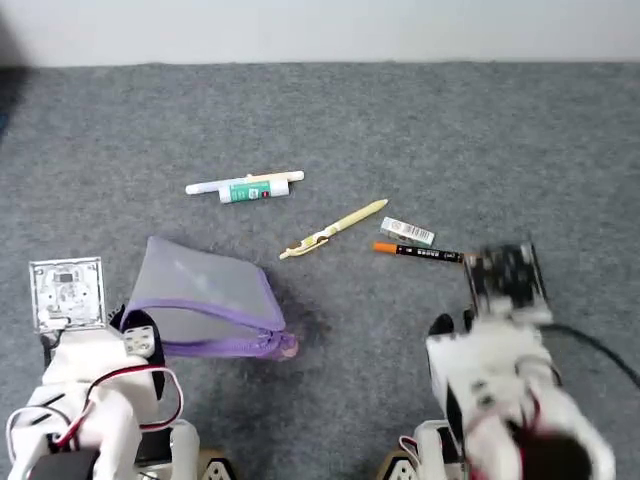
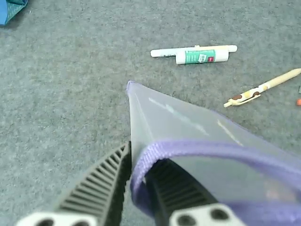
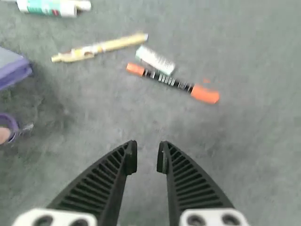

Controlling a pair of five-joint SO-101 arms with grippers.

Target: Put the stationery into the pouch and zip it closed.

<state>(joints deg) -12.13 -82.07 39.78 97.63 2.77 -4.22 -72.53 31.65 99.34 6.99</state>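
Pinching the purple zip edge of the pouch, the left gripper sits nearest, at abt 7 o'clock over the grey mat. The edge runs btwn its two fingers and is squeezed tight there. The pouch is see-through w/ a light purple tint. It is held up over the mat w/ its mouth a bit open on the side toward 6 o'clock. Its zip pull sticks out at the pouch's 4 o'clock corner.

The right gripper is at abt 5 o'clock, over bare mat — its fingers are a little apart and hold nothing.

All the stationery lies out on the mat, farther off. Closest to the right gripper, at its 12 o'clock, is a black pen w/ orange ends. A small white eraser lies just beside that pen, on its 12 o'clock side.

Near the middle of the mat is a yellow pen, tilted w/ one end toward 2 o'clock. Its other end is near the pouch's far corner but apart from it.

Farthest, at abt 1 o'clock from the pouch, a glue stick w/ a green label and a thin white pen lie side by side, touching. Both are well apart from the pouch.

Past them — at 12 o'clock — the mat ends at a white wall.
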